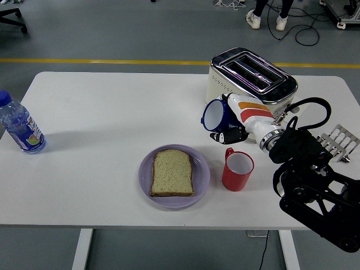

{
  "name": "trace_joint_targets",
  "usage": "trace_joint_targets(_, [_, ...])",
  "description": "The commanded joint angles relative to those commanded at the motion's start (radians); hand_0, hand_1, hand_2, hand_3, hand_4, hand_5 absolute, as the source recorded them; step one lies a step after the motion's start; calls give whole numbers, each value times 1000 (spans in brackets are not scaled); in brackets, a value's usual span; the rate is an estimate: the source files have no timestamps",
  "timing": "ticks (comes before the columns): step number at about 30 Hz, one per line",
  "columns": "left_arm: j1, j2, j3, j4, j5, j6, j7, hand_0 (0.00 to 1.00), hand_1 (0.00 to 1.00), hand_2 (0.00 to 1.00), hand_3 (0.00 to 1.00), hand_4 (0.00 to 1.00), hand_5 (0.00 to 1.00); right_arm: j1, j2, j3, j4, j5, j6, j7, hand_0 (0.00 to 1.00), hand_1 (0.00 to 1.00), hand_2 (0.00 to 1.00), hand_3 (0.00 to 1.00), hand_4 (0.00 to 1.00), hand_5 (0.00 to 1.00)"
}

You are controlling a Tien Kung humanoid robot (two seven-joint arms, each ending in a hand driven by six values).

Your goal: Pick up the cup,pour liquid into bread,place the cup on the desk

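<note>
My right hand (229,128) is shut on a blue cup (215,115) with a white inside. It holds the cup in the air, tilted with its mouth facing left, above the table between the toaster and the plate. A slice of bread (172,172) lies on a lilac plate (202,179) at the table's front middle, below and left of the cup. A red cup (237,170) stands upright just right of the plate, under my right forearm. My left hand is out of view.
A cream toaster (247,79) stands at the back right, close behind the blue cup. A water bottle (20,127) stands at the far left edge. A metal rack (338,140) lies at the right edge. A person's feet (266,19) show at the top.
</note>
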Motion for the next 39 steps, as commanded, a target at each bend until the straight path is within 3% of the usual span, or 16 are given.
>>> trace_joint_targets(12, [-2,0,-2,0,-4,0,0,633,643,652,506,241,854,133,2,-153,-41,-61,98,0,338,388,539,567,680,33])
trace_joint_targets(17, [-2,-1,-2,0,-9,0,-1,633,644,653,505,241,854,198,-14,-236,-58,-182,146,0,338,385,540,568,675,32])
trace_joint_targets(33, [4,-3,4,0,-18,0,0,633,644,653,505,240,853,326,-9,-397,-65,-246,162,0,369,404,549,571,626,2])
trace_joint_targets(39, [7,-4,6,0,-22,0,0,633,643,653,506,240,855,375,-5,-490,-21,-270,224,0,370,404,554,575,623,2])
